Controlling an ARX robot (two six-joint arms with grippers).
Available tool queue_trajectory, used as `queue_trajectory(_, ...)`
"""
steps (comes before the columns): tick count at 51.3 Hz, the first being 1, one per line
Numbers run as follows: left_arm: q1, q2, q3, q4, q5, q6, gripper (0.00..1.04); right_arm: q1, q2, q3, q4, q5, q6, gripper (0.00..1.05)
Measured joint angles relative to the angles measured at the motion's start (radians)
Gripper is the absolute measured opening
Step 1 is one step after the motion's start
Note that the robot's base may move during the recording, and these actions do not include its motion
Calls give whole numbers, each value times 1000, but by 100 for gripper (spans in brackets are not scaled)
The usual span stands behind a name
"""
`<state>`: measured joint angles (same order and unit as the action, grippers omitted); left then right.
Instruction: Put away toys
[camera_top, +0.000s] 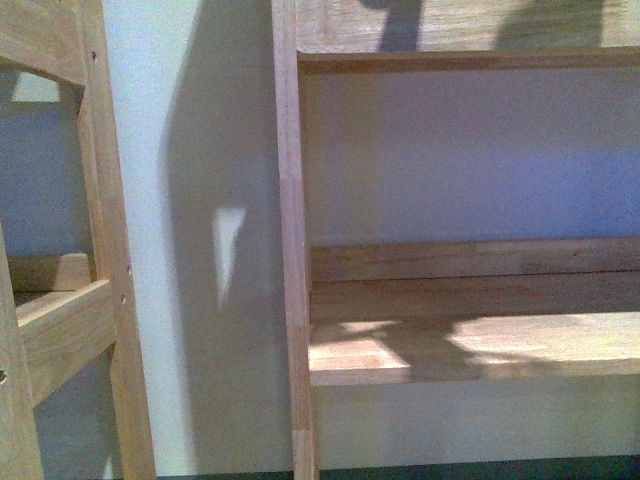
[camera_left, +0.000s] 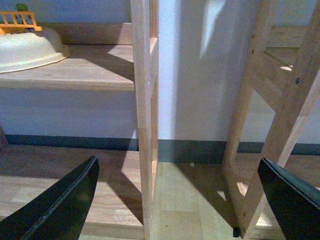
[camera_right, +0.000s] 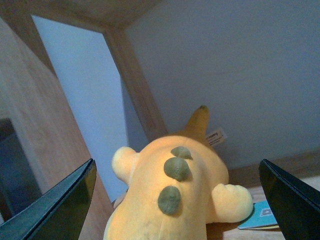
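Observation:
The orange-yellow plush toy (camera_right: 170, 200) lies on a wooden shelf inside a shelf unit in the right wrist view, with green spots down its back, stubby limbs, a thin tail and a white tag. My right gripper (camera_right: 177, 210) is open, its dark fingers (camera_right: 60, 205) wide apart on either side of the plush, not touching it. My left gripper (camera_left: 185, 200) is open and empty, facing a wooden upright (camera_left: 146, 115) and the floor. Neither gripper nor the plush shows in the front view.
The front view shows a wooden shelf unit (camera_top: 470, 340) at right and a second wooden frame (camera_top: 70, 320) at left against a white wall. A cream bowl (camera_left: 27, 47) with an orange toy fence sits on a shelf. A blue card (camera_right: 260, 217) lies beside the plush.

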<state>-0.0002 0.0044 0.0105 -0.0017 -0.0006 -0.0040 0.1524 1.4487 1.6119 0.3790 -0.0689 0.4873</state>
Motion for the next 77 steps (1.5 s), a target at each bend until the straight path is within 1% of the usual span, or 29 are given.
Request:
queue_trajectory(14,0,0,0,0,0,0,99,-103,-284,-255,21,-85,38,98)
queue_trajectory(24,0,0,0,0,0,0,99,-227,-567,-500,-4,-185,11,98)
queue_trajectory(27,0,0,0,0,0,0,99,-270,-648,-576,-34,-220,-3,98)
queue_trajectory(30,0,0,0,0,0,0,99,-312,-747,-672,-87,-237,-32,98)
queue_trajectory(31,0,0,0,0,0,0,99,-325,-793,-721,-114,-258,-43,98)
queue_trajectory(34,0,0,0,0,0,0,99,-333,-871,-804,-169,-274,-63,98)
queue_trajectory(38,0,0,0,0,0,0,99,-321,-963,-912,-222,-266,-72,98)
queue_trajectory(43,0,0,0,0,0,0,99,-244,-1075,-1060,-274,-210,-85,98)
queue_trajectory(46,0,0,0,0,0,0,99,-185,-1123,-1138,-291,-156,-96,98)
queue_trajectory(48,0,0,0,0,0,0,99,-129,-1159,-1200,-308,-100,-112,98)
queue_trajectory(49,0,0,0,0,0,0,99,-115,-1168,-1215,-312,-93,-114,98)
queue_trajectory(50,0,0,0,0,0,0,99,-87,-1185,-1246,-318,-57,-122,98)
queue_trajectory(54,0,0,0,0,0,0,99,-14,-1228,-1333,-324,22,-142,98)
queue_trajectory(56,0,0,0,0,0,0,99,33,-1238,-1358,-375,124,-199,93)
queue_trajectory(58,0,0,0,0,0,0,99,51,-1241,-1368,-405,188,-260,88)
queue_trajectory(59,0,0,0,0,0,0,99,53,-1243,-1372,-411,207,-277,86)
queue_trajectory(61,0,0,0,0,0,0,99,49,-1252,-1390,-419,248,-333,79)
queue_trajectory(62,0,0,0,0,0,0,99,46,-1255,-1394,-419,248,-353,78)
queue_trajectory(64,0,0,0,0,0,0,99,35,-1268,-1407,-419,247,-391,71)
queue_trajectory(68,0,0,0,0,0,0,99,15,-1289,-1422,-416,223,-430,61)
queue_trajectory(69,0,0,0,0,0,0,99,3,-1295,-1427,-415,202,-437,57)
queue_trajectory(71,0,0,0,0,0,0,99,-53,-1307,-1439,-415,126,-451,50)
queue_trajectory(72,0,0,0,0,0,0,99,-82,-1312,-1446,-414,103,-455,47)
queue_trajectory(73,0,0,0,0,0,0,99,-94,-1314,-1449,-414,91,-458,45)
queue_trajectory(75,0,0,0,0,0,0,99,-127,-1322,-1461,-411,83,-462,38)
queue_trajectory(76,0,0,0,0,0,0,99,-132,-1324,-1463,-411,83,-463,36)
queue_trajectory(77,0,0,0,0,0,0,99,-139,-1327,-1468,-410,82,-463,32)
